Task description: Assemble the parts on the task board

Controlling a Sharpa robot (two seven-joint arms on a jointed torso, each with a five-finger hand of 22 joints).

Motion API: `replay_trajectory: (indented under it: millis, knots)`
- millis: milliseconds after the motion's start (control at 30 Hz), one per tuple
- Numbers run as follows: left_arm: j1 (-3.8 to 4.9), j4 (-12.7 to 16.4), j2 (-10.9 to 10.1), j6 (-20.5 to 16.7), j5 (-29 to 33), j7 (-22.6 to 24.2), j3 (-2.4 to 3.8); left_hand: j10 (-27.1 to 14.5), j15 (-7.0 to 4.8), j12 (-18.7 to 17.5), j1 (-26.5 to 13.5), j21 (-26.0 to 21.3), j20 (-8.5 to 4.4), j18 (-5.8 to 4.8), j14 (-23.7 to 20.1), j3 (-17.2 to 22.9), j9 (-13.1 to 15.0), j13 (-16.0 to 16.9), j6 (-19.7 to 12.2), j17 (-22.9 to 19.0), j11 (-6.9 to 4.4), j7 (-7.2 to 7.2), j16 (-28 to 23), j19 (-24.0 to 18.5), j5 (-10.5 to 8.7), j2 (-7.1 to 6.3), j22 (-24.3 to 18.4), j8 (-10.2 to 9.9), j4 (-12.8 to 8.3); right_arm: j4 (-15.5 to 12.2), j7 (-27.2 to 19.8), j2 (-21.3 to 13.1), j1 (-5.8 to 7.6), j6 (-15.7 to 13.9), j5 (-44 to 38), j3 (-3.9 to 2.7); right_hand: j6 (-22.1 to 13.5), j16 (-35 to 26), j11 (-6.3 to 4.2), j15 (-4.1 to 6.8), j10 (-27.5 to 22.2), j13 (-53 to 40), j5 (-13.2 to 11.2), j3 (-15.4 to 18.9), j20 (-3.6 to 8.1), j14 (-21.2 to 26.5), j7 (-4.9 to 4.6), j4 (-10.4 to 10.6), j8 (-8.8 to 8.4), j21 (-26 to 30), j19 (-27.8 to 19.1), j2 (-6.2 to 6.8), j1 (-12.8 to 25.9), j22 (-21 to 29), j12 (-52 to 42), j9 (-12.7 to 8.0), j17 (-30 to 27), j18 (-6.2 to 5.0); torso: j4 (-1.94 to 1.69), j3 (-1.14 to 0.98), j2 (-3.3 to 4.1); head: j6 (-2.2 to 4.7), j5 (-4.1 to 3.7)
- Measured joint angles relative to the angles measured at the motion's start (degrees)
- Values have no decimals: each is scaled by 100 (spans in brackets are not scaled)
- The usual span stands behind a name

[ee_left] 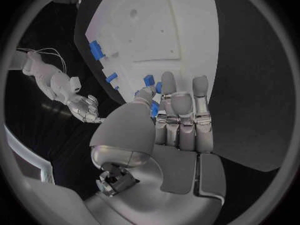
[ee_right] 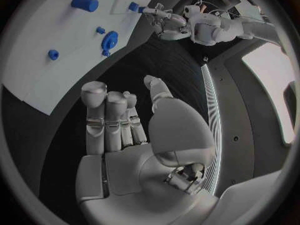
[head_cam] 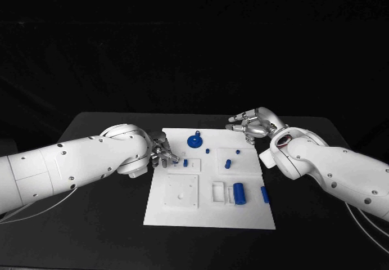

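Item: task board (head_cam: 182, 216), white plate, centre of the black table (head_cam: 105, 225), with blue parts spread over it. We list a round blue part with a tab (head_cam: 194, 140) near the far edge, a short peg (head_cam: 227, 164) mid-board, a blue cylinder (head_cam: 240, 193) and a slim bar (head_cam: 265, 194) towards the right side, and one small blue part (head_cam: 185, 163) at the left edge.

Left hand (head_cam: 162, 156): at the board's left edge, fingertips closed in around that small part; in the left wrist view thumb and finger seem to meet on it, so we judge it pinched (contact itself is partly hidden).

Right hand (head_cam: 253, 125): lifted off the board's far right corner, fingers loosely apart, holding nothing.

Risks, as we judge them: the pinch is shallow, so the part could tilt or slip; a skewed entry could jam it; pressing at the edge could shift the unsteadied board.

Markings: no brand, label or writing that we can read.
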State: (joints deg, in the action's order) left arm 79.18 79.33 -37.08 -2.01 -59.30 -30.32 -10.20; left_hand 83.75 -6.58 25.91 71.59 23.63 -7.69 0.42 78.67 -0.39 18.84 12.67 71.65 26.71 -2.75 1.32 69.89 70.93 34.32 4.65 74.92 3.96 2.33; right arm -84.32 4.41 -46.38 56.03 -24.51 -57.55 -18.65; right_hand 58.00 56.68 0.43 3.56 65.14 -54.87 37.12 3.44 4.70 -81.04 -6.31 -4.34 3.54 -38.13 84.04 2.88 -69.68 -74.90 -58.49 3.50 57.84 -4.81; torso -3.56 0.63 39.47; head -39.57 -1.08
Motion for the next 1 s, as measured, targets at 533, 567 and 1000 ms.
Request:
replay_trajectory:
  millis: [533,567,1000]
  knots:
    - [239,-342,66,639,222,178,84,0,-18,-24,94,66,-9,-1,-53,-3,133,-21,17,7,-1,-1,0,-115,-114,-12,-1,-20,-29,20,0,30,-1,3,0,0,0,0,0,0,0,0,38,0,0,0,0,0,0,0,0,0,0,0,0,0,0,0,7,2,2,-19,24]
    - [261,-380,81,702,240,188,84,0,-17,-33,117,72,-13,-1,-72,-8,186,-21,-4,10,-1,0,0,-129,-136,11,-1,-26,-35,21,0,32,-2,3,0,0,0,0,0,0,0,0,38,0,0,0,0,0,0,0,0,0,0,0,0,0,0,0,7,2,2,-20,26]
    - [495,-1346,630,2277,517,380,91,-1,23,-83,140,153,41,0,-174,-66,732,71,-95,4,0,12,129,-225,-158,79,-1,-13,-92,28,2,73,-2,4,1,0,0,0,0,0,0,0,38,0,0,0,0,0,0,0,0,0,0,0,0,0,0,0,11,1,7,-51,58]
